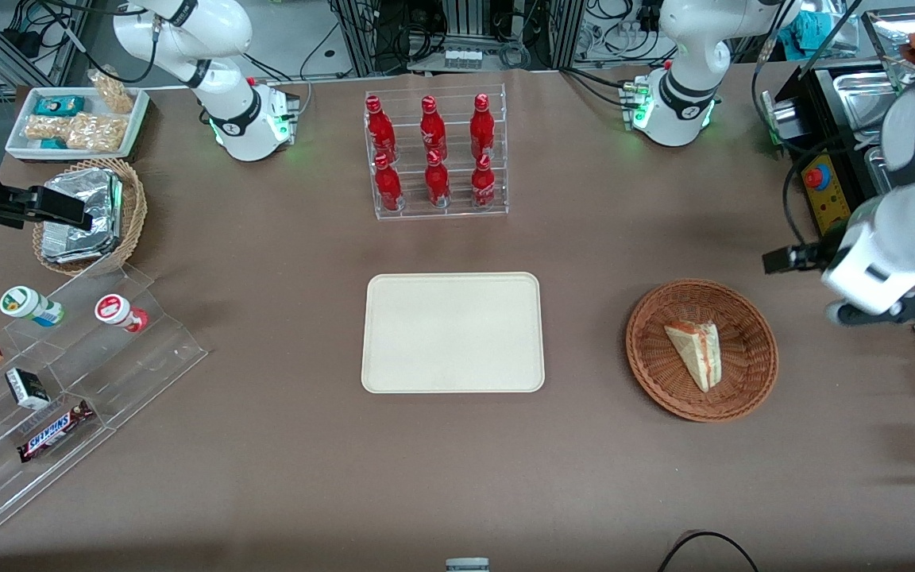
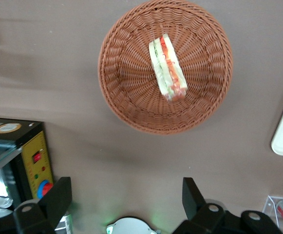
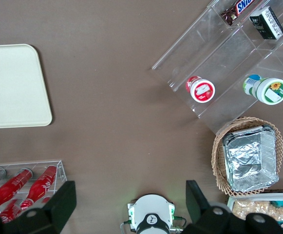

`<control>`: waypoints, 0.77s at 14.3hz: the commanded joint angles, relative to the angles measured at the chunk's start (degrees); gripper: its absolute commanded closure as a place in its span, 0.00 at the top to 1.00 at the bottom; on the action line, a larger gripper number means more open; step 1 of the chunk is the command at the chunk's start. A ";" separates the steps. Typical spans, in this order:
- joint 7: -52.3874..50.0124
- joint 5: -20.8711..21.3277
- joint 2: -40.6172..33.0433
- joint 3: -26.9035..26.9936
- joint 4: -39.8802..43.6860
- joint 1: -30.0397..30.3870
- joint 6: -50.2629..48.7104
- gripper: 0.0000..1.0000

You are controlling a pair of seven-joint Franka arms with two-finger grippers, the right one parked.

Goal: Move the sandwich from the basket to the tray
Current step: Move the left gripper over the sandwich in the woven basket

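The tray (image 1: 453,332) lies flat at the middle of the table (image 1: 283,445). Beside it, toward the working arm's end, sits the basket (image 1: 751,318), apart from the tray, with the sandwich (image 1: 697,351) lying inside it. Farther from the front camera than the tray stands a bottle rack (image 1: 435,155). Toward the parked arm's end are a stepped display stand (image 1: 68,381) and a smaller basket (image 1: 133,208) holding foil packets. The gripper (image 2: 124,202) hangs above bare table near the basket, fingers spread apart.
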 commanded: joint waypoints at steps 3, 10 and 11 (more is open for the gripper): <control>-9.11 -1.51 5.47 -0.57 -7.89 0.46 17.28 1.00; -18.70 -1.61 5.91 -0.57 -20.65 0.46 36.82 1.00; -18.89 -1.52 6.00 -0.57 -21.35 0.46 37.44 1.00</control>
